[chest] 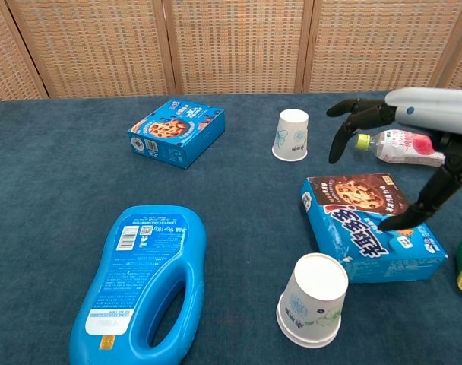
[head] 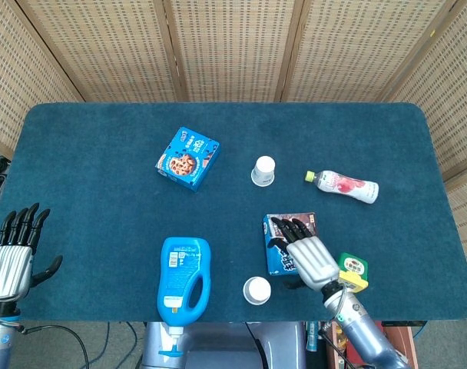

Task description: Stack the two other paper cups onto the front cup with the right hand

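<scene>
Near the front edge stands a stack of two white paper cups [head: 256,290] [chest: 313,300], one nested on the other, upside down. A third white paper cup [head: 263,171] [chest: 291,134] stands alone further back at mid-table. My right hand [head: 309,258] [chest: 398,144] hovers open above the dark cookie box, its fingers spread and holding nothing, to the right of the stack and clear of it. My left hand [head: 12,251] rests open at the front left corner, far from the cups; the chest view does not show it.
A dark blue cookie box [head: 289,240] [chest: 371,226] lies right beside the stack. A blue detergent bottle [head: 183,282] [chest: 140,281] lies front left. A blue cookie box [head: 188,158] [chest: 176,130], a pink drink bottle [head: 343,185] [chest: 400,146] and a yellow-green container [head: 351,272] are also on the table.
</scene>
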Controlling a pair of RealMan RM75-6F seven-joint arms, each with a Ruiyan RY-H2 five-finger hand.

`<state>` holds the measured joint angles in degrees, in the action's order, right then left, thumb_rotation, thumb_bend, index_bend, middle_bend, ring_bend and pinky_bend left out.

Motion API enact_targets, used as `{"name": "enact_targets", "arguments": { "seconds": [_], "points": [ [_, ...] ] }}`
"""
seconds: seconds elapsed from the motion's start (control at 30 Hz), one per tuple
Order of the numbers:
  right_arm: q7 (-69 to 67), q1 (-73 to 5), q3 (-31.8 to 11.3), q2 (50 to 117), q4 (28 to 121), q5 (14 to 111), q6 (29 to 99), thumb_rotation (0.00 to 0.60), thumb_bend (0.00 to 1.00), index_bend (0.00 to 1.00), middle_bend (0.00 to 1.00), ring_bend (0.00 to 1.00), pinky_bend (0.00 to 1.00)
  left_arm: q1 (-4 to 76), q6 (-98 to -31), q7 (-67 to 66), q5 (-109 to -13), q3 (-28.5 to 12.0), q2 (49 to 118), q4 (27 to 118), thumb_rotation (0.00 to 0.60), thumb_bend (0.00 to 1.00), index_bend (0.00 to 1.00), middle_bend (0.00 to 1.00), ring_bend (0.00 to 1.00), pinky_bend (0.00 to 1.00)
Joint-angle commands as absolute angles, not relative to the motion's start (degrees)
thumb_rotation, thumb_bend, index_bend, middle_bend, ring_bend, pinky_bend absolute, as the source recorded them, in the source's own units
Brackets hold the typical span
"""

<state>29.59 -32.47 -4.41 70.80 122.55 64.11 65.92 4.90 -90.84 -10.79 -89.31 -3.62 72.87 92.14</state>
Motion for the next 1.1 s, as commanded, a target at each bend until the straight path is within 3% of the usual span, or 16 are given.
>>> {"name": "enact_targets", "arguments": {
  "seconds": [0.03, 0.3, 0.63, 1.1],
  "points": [
    [29.1, -34.0, -7.2, 68.9, 121.0, 61.3, 65.5, 0.6, 0.13, 0.33, 0.0, 0.0, 0.02, 4.9, -90.9, -10.7, -89.3, -3.6, 72.9, 92.1, 0.6, 0.27, 0.0, 0.0, 0.0, 0.0],
    [27.1, -38.8, -12.7, 69.4, 112.4, 53.7, 61.4, 0.6, 0.13, 0.33, 0.0, 0.0, 0.02, 4.9, -90.7, -10.7, -88.8, -3.8, 73.0, 91.8, 0.6, 0.27, 0.0, 0.0, 0.0, 0.0],
    [27.3, -45.1, -14.9, 74.0, 103.2, 47.4, 55.9, 0.6, 0.13, 0.17, 0.0, 0.0, 0.02, 5.2, -90.1, -11.0, -88.3, -4.0, 73.3, 91.3, 0.6, 0.27, 0.0, 0.0, 0.0, 0.0],
    [26.0, -53.4, -16.9, 83.3, 86.2, 40.8, 49.3, 0.6, 0.13, 0.22, 0.0, 0.0, 0.02, 6.0, -88.1, -9.8, -86.5, -4.4, 74.1, 89.5, 0.6, 0.27, 0.0, 0.0, 0.0, 0.0]
  ]
}}
